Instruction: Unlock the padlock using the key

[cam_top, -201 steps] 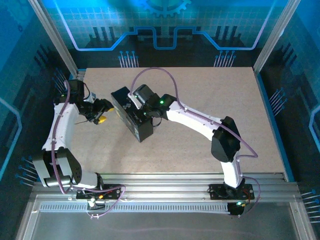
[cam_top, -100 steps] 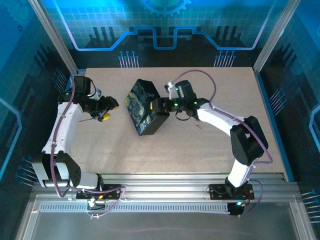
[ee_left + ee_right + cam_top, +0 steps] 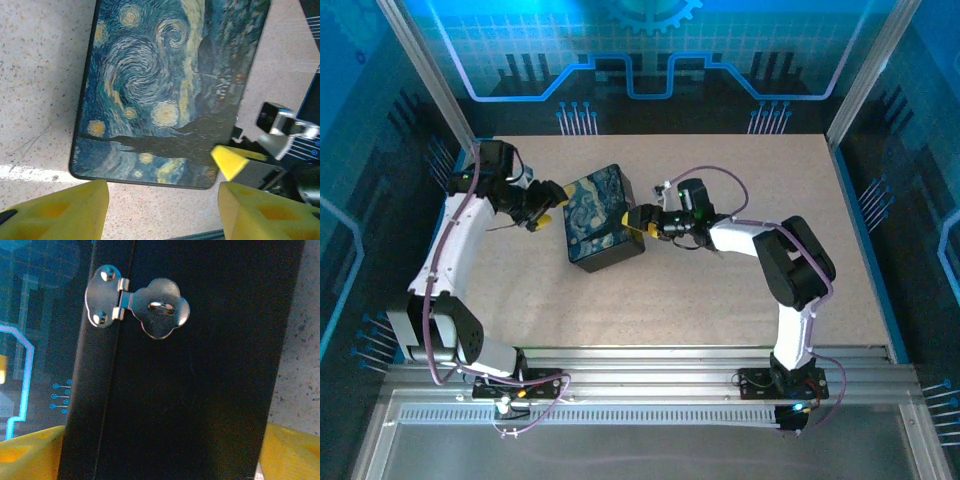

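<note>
Fingers of the left arm, the left fingers (image 3: 65, 212), stand well apart with nothing between them, aimed at the near left edge of the box (image 3: 600, 225). My reading is that they wait there as a stop, so the box cannot slide away when it is pushed from the other side. They are just beside the painted lid (image 3: 160, 85), not touching it.

Midway, the box is still tipped, coming down onto its base, turned so that its front wall faces the right arm. That wall carries the hasp (image 3: 145, 307), folded shut over its staple (image 3: 161, 306). The staple looks bare, with no shackle through it. Where the padlock and the key lie I cannot tell.

Over on the right, the right fingers (image 3: 30, 452) are spread wide and rolled on their side. They straddle the black front wall, one up by the lid's edge and one low by the tabletop. Whether they press on the box I cannot tell. Judging by the tilt, the hand is letting the box down onto its base.
</note>
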### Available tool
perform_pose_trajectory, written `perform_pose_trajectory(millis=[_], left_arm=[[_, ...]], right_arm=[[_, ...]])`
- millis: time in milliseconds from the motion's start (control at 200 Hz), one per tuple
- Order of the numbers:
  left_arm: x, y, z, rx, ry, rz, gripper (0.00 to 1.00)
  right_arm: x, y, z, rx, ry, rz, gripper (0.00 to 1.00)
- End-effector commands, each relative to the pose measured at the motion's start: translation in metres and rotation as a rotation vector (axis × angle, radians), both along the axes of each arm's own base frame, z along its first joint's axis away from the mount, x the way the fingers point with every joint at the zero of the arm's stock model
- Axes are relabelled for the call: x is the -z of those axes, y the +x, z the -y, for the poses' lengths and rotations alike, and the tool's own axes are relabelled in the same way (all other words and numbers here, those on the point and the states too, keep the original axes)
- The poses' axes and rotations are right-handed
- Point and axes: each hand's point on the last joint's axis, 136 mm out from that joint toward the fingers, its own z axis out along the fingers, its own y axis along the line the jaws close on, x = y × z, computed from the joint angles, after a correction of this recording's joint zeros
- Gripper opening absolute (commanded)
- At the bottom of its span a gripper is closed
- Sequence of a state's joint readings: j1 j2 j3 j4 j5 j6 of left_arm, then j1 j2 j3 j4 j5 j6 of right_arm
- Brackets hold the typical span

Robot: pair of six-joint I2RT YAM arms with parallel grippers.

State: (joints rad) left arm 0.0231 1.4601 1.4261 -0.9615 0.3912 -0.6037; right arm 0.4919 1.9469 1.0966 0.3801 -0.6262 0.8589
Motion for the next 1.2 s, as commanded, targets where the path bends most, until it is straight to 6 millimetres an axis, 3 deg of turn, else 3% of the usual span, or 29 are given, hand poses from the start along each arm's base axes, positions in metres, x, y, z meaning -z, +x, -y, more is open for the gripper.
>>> perform_pose_trajectory(millis=[0,295,405,525,645,740,815,920,945,980,995,1191], left_arm=[[-0.009,0.004,-0.002,-0.005,0.007,0.014,0.6],[-0.009,0.003,-0.008,-0.012,0.018,0.017,0.6],[-0.004,0.001,-0.011,-0.013,0.043,0.006,0.6],[0.001,-0.001,-0.01,-0.016,0.043,-0.003,0.6],[0.004,0.0,-0.006,-0.008,0.047,-0.007,0.6],[0.007,0.003,-0.004,-0.001,0.066,-0.014,0.6],[0.012,0.005,-0.006,0.005,0.109,-0.021,0.6],[0.022,0.013,-0.011,0.011,0.171,-0.009,0.64],[0.024,0.017,-0.012,0.015,0.186,0.01,0.7],[0.026,0.022,-0.015,0.018,0.215,0.045,0.93],[0.026,0.024,-0.016,0.016,0.23,0.064,0.98],[0.039,0.045,-0.05,-0.005,0.466,0.223,0.99]], right_arm=[[0.033,-0.002,-0.004,0.034,-0.027,-0.039,0.91],[0.039,-0.003,-0.011,0.019,-0.08,-0.028,0.92],[0.027,-0.005,-0.019,-0.014,-0.085,-0.003,0.9],[0.015,-0.016,-0.044,-0.099,-0.118,0.005,0.82],[0.007,-0.025,-0.065,-0.148,-0.119,0.008,0.82],[-0.006,-0.027,-0.066,-0.153,-0.062,0.001,0.84],[-0.011,-0.024,-0.045,-0.123,-0.105,0.025,0.85],[-0.02,-0.017,0.003,-0.066,-0.202,0.073,0.89],[-0.022,-0.016,0.015,-0.054,-0.238,0.094,0.9],[-0.032,-0.015,0.033,-0.036,-0.29,0.146,1.0],[-0.035,-0.014,0.041,-0.027,-0.318,0.165,1.0],[-0.079,-0.002,0.155,0.145,-0.642,0.427,1.0]])
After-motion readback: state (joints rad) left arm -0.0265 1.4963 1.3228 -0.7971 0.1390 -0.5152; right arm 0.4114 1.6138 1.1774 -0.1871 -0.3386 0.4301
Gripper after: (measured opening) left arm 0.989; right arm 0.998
